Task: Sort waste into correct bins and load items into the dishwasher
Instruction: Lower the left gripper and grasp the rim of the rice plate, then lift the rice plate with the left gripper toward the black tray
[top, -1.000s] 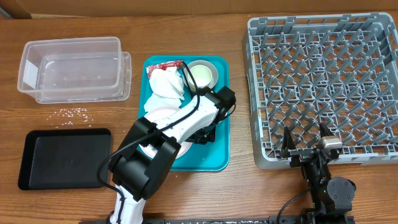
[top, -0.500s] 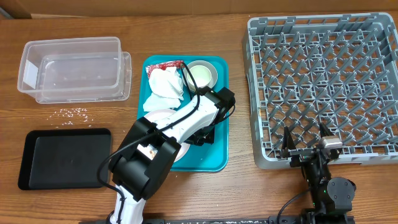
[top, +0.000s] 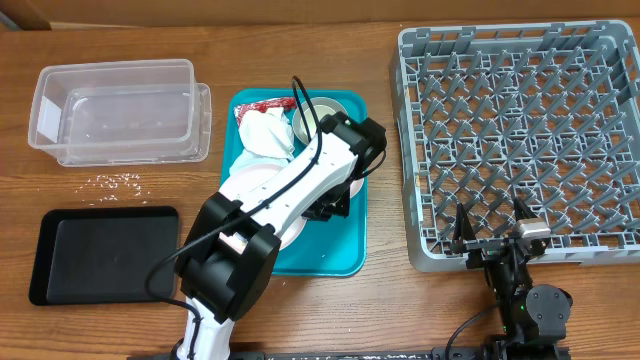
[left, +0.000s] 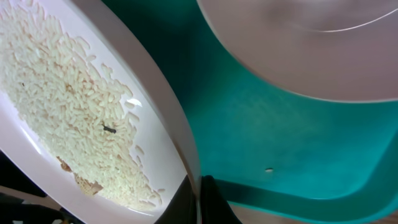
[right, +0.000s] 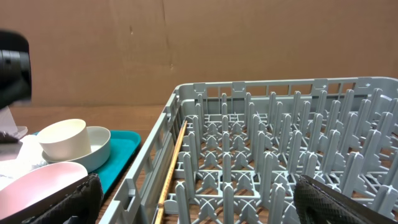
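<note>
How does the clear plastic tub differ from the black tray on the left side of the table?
The clear plastic tub is transparent with tall walls; the black tray is opaque and shallow. The tub sits farther back, the tray nearer the front. Both are rectangular.

White plate (left: 158, 121) — strewn with rice (left: 62, 99) — held in left gripper above teal tray (left: 280, 143).

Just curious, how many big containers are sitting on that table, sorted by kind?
Trays: 2 (teal tray, black tray)
Tubs: 1 (clear tub)
Racks: 1 (grey dish rack)
Total: 4
</note>
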